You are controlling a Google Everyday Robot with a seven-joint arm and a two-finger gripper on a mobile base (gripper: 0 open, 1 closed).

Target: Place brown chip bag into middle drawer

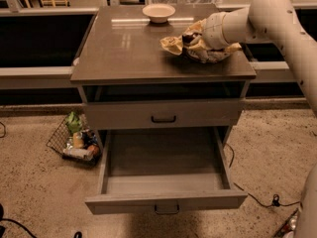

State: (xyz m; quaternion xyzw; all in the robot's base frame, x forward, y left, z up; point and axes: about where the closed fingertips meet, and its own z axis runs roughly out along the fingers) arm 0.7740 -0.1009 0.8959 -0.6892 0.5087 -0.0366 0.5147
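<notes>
The brown chip bag (174, 44) is held crumpled over the right part of the cabinet top (124, 48), its tan end pointing left. My gripper (190, 39) comes in from the right and is shut on the bag's dark middle, low over the top. The bag's right part is hidden behind the wrist. The middle drawer (163, 157) is pulled fully out below, at the front of the cabinet, and nothing lies in it.
A pale round bowl (158, 12) stands at the back of the cabinet top. The drawer above the open one (163, 115) is shut. A wire basket (77, 140) with groceries sits on the floor at the left. A cable (257, 200) runs on the floor at the right.
</notes>
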